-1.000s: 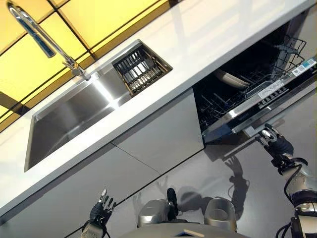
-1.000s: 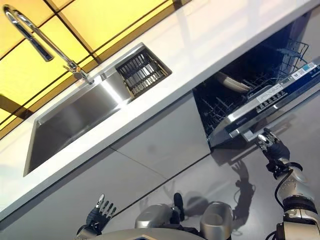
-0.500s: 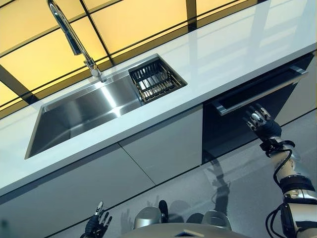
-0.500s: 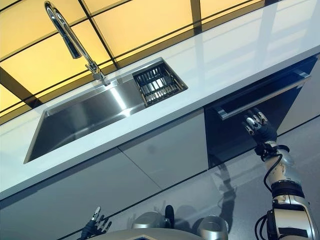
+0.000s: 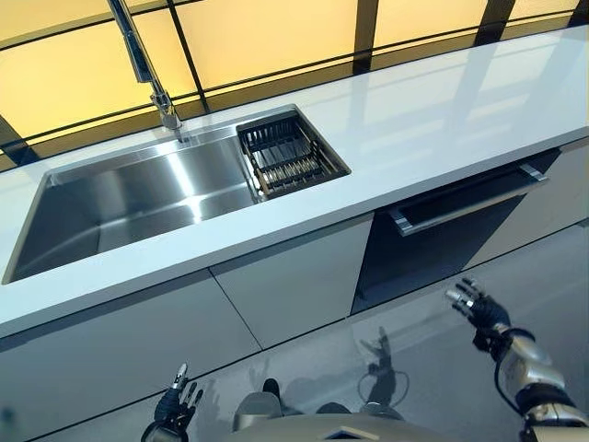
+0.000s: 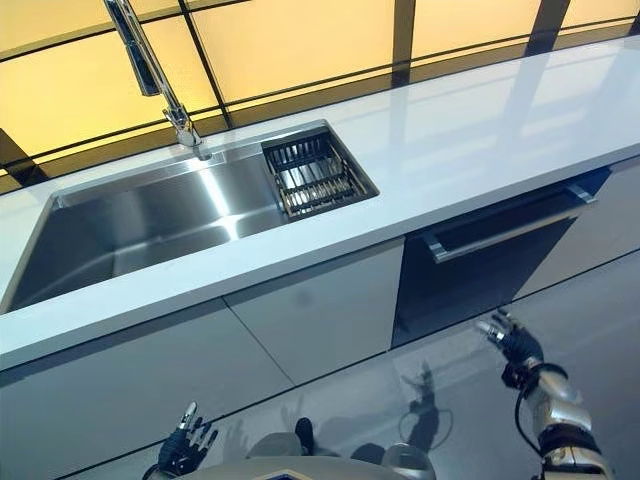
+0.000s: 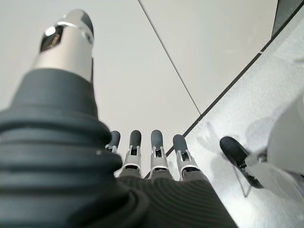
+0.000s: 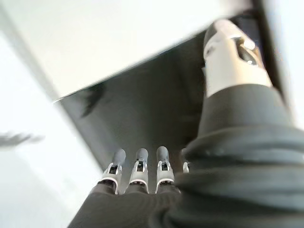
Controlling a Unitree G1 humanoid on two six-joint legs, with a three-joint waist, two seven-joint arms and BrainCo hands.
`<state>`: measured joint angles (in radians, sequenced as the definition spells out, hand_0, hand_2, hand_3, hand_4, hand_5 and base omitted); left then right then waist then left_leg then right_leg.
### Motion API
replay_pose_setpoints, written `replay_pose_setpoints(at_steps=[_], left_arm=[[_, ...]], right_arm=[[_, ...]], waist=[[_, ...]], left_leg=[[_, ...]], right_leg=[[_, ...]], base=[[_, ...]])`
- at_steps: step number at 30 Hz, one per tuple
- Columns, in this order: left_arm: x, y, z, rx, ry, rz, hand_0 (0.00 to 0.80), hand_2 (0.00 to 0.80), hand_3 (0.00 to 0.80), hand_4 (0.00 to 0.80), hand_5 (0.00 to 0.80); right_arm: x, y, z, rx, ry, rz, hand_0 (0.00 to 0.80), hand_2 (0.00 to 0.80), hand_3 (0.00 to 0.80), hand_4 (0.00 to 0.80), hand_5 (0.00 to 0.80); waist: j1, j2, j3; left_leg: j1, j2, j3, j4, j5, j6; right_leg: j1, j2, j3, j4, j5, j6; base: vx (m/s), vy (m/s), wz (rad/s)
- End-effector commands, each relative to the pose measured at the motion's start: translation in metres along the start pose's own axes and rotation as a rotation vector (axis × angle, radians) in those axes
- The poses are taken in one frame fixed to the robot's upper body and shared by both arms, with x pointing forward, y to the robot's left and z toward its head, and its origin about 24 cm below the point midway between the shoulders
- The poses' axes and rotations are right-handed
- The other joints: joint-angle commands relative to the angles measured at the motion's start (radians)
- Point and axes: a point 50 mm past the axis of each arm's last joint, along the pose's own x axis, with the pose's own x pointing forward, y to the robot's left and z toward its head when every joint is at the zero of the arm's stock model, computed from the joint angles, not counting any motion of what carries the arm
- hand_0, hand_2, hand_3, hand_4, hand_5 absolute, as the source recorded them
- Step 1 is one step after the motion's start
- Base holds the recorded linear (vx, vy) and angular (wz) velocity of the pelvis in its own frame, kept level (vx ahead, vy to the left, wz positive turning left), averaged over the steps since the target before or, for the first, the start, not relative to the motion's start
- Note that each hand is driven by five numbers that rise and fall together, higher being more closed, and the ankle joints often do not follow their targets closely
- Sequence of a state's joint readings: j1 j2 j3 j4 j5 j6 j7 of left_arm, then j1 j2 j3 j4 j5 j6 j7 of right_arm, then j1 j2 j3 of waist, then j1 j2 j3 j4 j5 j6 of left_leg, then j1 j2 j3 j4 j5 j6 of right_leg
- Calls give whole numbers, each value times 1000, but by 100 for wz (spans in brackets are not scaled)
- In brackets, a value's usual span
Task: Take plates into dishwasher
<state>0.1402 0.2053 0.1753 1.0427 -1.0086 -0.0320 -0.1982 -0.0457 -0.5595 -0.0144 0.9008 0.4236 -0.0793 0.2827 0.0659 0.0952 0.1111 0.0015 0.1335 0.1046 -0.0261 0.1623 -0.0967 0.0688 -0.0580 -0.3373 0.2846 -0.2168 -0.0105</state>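
Observation:
The dishwasher (image 5: 433, 249) sits under the white counter, right of the sink, with its dark door closed and a long silver handle (image 5: 465, 200) along the top. No plate shows in any view. My right hand (image 5: 479, 308) is open and empty, low in front of the door and apart from it; its wrist view shows straight fingers (image 8: 137, 171) before the dark door (image 8: 142, 109). My left hand (image 5: 175, 405) is open and empty near the floor at the lower left, with straight fingers (image 7: 154, 147) before the grey cabinet fronts.
A steel sink (image 5: 129, 198) with a tall tap (image 5: 138, 60) and a black drain basket (image 5: 287, 152) is set in the white counter (image 5: 442, 110). Grey cabinet doors (image 5: 285, 285) run below it. The floor is pale grey.
The dishwasher door, open with racks and a plate showing one second ago, is now closed. My right hand has moved away from the handle. The camera has swung to a more level view.

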Motion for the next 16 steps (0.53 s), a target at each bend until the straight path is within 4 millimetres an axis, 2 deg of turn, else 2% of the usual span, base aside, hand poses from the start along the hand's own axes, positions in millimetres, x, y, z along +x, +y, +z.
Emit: replay_pose_setpoints(at_steps=[1,6,12,16], left_arm=[[13,-37,23,12,-80,-97,0,0,0,0,0],[18,-58,16,19,-56,-138,0,0,0,0,0],[20,-80,-9,56,27,-208,0,0,0,0,0],[20,-87,-19,85,75,-249,0,0,0,0,0]], right_arm=[[14,30,30,-164,-150,46,0,0,0,0,0],[15,65,16,-320,-173,47,0,0,0,0,0],[14,112,4,-284,-196,144,0,0,0,0,0],[12,129,0,-320,-199,226,0,0,0,0,0]], waist=[[-8,-60,39],[-13,-77,29],[-18,-77,25],[-12,-78,23]], left_leg=[[-26,-28,30,-25,16,-25],[-32,-35,14,-18,8,-20],[-41,-48,4,-7,3,-11],[-49,-61,-1,-2,-8,-4]], right_leg=[[121,49,61,-192,68,4],[118,49,64,-195,72,8],[121,50,78,-190,71,11],[129,44,82,-189,69,15]], base=[[-61,44,6],[-49,51,13],[-4,81,14],[1,68,9]])
